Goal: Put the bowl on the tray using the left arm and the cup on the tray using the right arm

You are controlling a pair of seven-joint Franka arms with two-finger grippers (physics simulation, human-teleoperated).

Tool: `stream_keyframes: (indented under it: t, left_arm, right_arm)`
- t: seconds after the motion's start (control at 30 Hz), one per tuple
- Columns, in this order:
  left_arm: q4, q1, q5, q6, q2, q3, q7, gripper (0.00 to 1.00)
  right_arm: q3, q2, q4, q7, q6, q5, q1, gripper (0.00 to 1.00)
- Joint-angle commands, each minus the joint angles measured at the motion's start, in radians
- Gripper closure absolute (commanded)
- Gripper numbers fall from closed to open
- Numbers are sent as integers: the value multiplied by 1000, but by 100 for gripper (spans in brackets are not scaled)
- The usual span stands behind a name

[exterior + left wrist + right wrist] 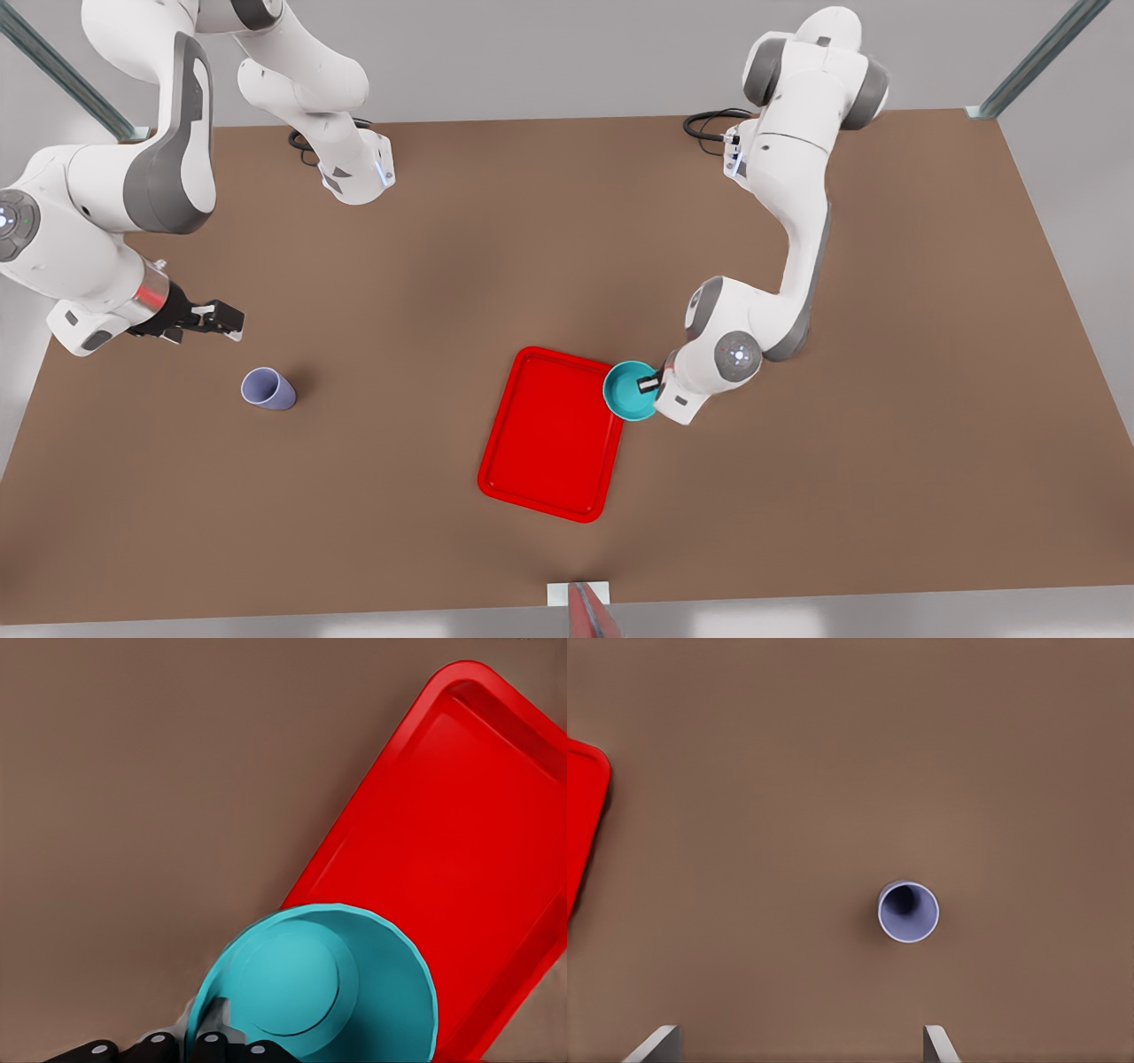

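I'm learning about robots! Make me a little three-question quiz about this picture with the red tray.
1. True or false: the cup already stands on the tray.
2. What does the left gripper hold?
A. the bowl
B. the cup
C. nothing
3. Fill in: the right gripper hangs open above the table, near the ___.

Key:
1. False; it stands on the table, apart from the tray.
2. A; it pinches the rim, at the tray's edge.
3. cup

Teal bowl (pixel 631 390) overlapping red tray (pixel 549 434) edge; lavender cup (pixel 267 388) upright.
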Motion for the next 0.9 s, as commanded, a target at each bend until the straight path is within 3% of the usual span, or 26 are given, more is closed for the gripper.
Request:
stream_keyframes:
  t: [0.0, 0.2, 0.23, 0.43, 0.5, 0.6, 0.63, 0.7, 0.77, 0.87]
  left_arm:
    - [0, -11, -159, 15, 6, 0, -17, 79]
    - [37, -70, -220, 153, 101, -1, -128, 79]
    - [35, -70, -217, 169, 113, -1, -127, 2]
    - [37, -8, -204, 141, 93, -1, -102, 0]
    - [37, 53, -138, -24, -25, 89, -64, 0]
    - [95, 58, 92, -432, -155, 268, 583, 0]
    - [123, 58, 195, -544, -195, 278, 662, 0]
    - [84, 77, 258, -586, -317, 259, 693, 0]
    - [-9, 189, 290, -600, -434, 145, 703, 0]
    - [0, 196, 316, -600, -434, 141, 696, 0]
  right_arm:
    - [0, 0, 0, 0, 0, 0, 0, 0]
    - [0, -3, -11, 2, 12, 0, 12, 0]
    - [0, -23, -46, 2, 48, 0, 12, 0]
    - [2, 6, -55, 8, 66, -3, 6, 0]
    - [3, 43, -74, 0, 63, -6, 0, 0]
    - [-9, 75, -139, 0, 98, -8, -18, 0]
    - [-43, 87, -176, 0, 115, -9, -23, 0]
    - [-75, 95, -256, -5, 199, -3, -25, 0]
    - [-107, 133, -281, -51, 258, 0, -29, 0]
    - [-100, 198, -298, -54, 380, 0, -58, 0]
